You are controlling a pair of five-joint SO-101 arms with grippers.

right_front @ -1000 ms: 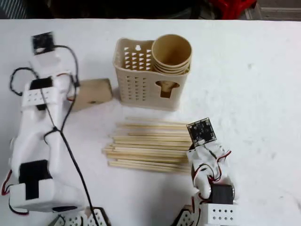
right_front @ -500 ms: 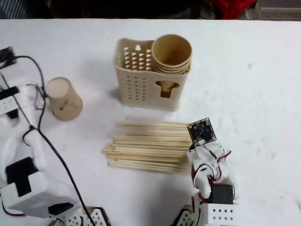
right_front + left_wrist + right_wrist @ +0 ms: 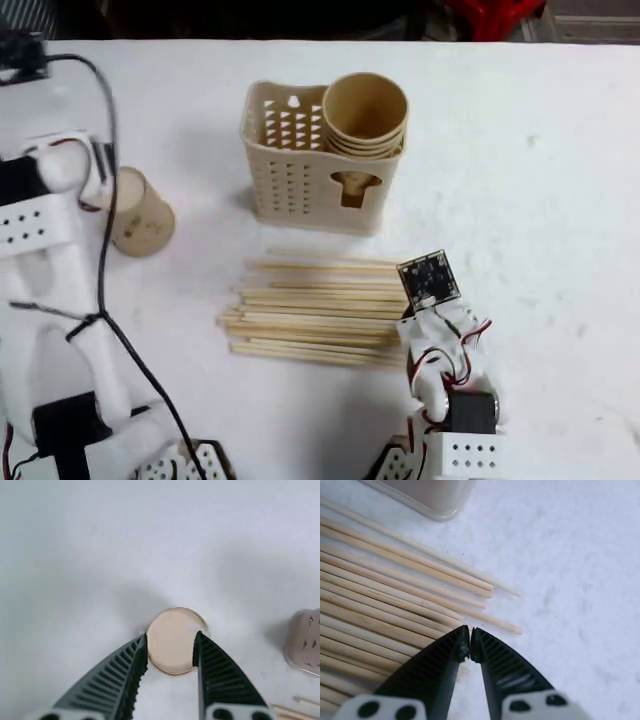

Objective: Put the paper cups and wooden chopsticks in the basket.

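One paper cup [image 3: 138, 212] stands upside down on the table, left of the basket [image 3: 300, 180]. In the left wrist view my left gripper [image 3: 171, 639] is open, its fingers [image 3: 130, 667] flanking the cup's round base [image 3: 172, 642] from above. A stack of paper cups [image 3: 365, 112] sits in the basket's right half. The wooden chopsticks [image 3: 315, 310] lie in a pile in front of the basket. My right gripper [image 3: 469, 646] is shut, its tips at the right ends of the chopsticks [image 3: 380, 615], with nothing in it.
The left arm [image 3: 45, 220] with its black cable runs along the table's left side. The right arm [image 3: 445, 360] stands at the front, right of the pile. The basket's left half [image 3: 285, 125] is open and the white table stretches bare to the right.
A second ago the cup lay on its side in my left gripper, beside the basket. It now stands upside down farther left, and the left arm swung out and came back over it. Right arm unmoved.
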